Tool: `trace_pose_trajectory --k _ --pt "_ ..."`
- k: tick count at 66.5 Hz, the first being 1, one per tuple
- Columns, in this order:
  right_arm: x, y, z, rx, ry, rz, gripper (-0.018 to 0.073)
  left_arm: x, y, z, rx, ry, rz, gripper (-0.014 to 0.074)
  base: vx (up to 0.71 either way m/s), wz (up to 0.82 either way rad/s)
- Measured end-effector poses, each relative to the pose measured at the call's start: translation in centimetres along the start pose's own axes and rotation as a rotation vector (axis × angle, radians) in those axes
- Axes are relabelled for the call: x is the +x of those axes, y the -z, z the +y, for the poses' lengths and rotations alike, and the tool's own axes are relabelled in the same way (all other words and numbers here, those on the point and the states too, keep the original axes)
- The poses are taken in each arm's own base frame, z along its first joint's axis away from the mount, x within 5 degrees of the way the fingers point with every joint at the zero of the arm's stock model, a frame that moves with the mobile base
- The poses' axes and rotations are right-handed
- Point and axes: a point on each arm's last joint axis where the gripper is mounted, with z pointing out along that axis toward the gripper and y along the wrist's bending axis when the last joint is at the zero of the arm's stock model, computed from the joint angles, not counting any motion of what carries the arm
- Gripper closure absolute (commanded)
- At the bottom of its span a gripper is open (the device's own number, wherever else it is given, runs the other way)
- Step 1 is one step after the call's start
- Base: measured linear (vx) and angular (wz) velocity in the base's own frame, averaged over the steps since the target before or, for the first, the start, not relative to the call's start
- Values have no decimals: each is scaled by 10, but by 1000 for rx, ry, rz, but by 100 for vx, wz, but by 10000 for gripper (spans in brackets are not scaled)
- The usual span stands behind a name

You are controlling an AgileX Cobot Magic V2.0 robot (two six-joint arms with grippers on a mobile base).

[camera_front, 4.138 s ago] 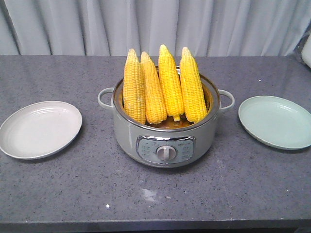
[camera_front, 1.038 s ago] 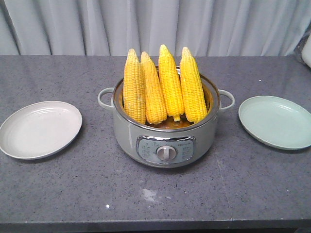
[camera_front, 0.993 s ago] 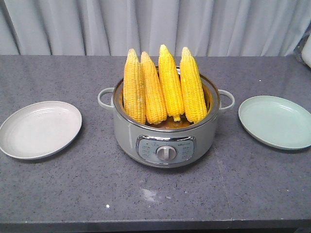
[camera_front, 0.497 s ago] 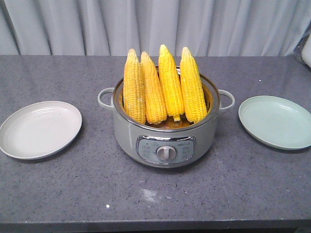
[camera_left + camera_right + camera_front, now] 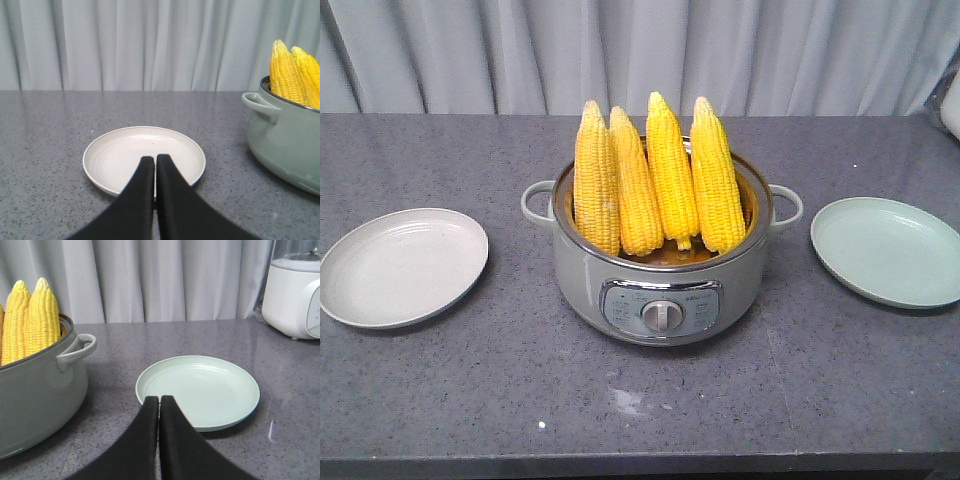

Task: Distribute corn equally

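Four cobs of corn (image 5: 655,180) stand on end in the grey-green electric pot (image 5: 660,290), tips up, leaning side by side against its back rim and rising well above it. The pot sits mid-counter on the speckled grey table (image 5: 620,400), its dial facing the front camera. To the pot's left lies a cream plate (image 5: 400,265), to its right a pale green plate (image 5: 890,250); neither touches the pot and neither holds anything. The left gripper (image 5: 154,158) is short of the cream plate, pointing level toward it, its two black jaws pressed together with nothing between them. The right gripper (image 5: 159,398) is likewise short of the green plate, pointing nearly level toward it, jaws closed on nothing. Farther right of the pot, beyond the green plate, stands a white appliance (image 5: 295,295) (only its base is clearly seen). A pale curtain (image 5: 640,50) hangs behind the pot.
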Motion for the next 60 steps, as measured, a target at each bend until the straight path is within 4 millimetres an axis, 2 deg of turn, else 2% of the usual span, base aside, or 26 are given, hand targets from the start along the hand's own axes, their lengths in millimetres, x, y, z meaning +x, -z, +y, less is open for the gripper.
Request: trace_pose_trajectory --k 8,18,26,35,36,47,54,60 --pt "-25 -9 1 4 26 91 566 -38 -8 -3 -4 5 84 603 0 0" --pt "-59 -20 2 5 70 196 566 -85 -28 -7 -9 6 197 603 0 0" --pt "-84 -30 3 4 84 274 566 -115 -55 -9 -17 6 342 603 0 0" --pt "-104 -45 4 3 99 353 566 -140 -84 -11 -23 4 480 603 0 0" --pt "-123 -110 5 -2 106 583 529 -148 -181 -15 -10 40 803 588 0 0" --pt "-123 -110 5 -4 114 583 379 -148 -181 -15 -9 39 802 501 0 0" --pt "-123 -110 5 -4 115 583 241 -149 -182 -15 -9 39 795 376 0 0" --pt "-123 -110 5 -5 116 583 115 -149 -182 -15 -9 39 795 231 0 0"
